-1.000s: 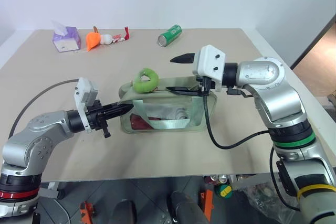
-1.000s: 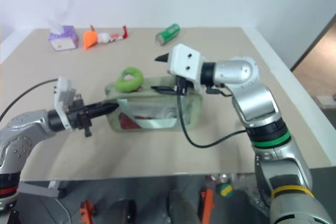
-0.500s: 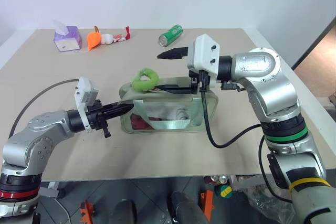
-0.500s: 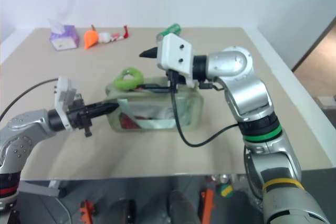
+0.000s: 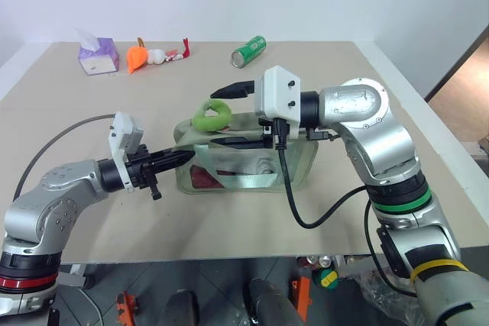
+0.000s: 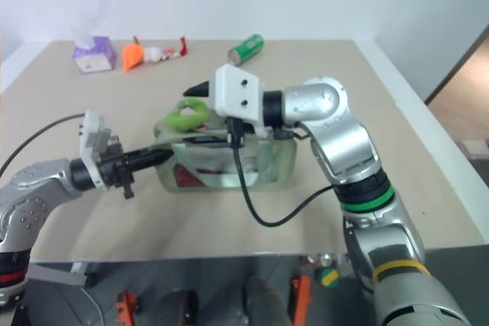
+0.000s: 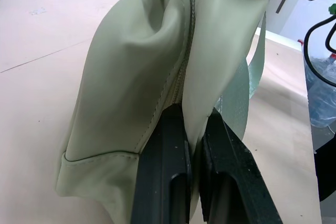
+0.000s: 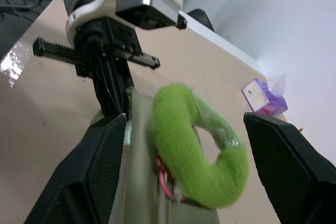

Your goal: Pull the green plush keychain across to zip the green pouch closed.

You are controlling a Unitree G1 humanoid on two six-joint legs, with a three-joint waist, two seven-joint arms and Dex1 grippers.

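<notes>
- Left pincer [image 5: 182, 158]: clamped shut on the end seam of the green pouch [image 5: 294, 173], anchoring that end against the coming pull.
- Right pincer [image 8: 184, 145]: spread wide, empty, one finger either side of the green plush keychain [image 5: 212, 114].
- Step in hand, judged: close squarely on the plush ring, then draw along the zip line, away from the anchored end, keeping the pouch taut.
- Keychain: bright lime, fuzzy, curled into a ring, on a red clip atop the pouch.
- Pouch: pale sage, upright on the table [image 5: 344, 74], clear front panel.
</notes>
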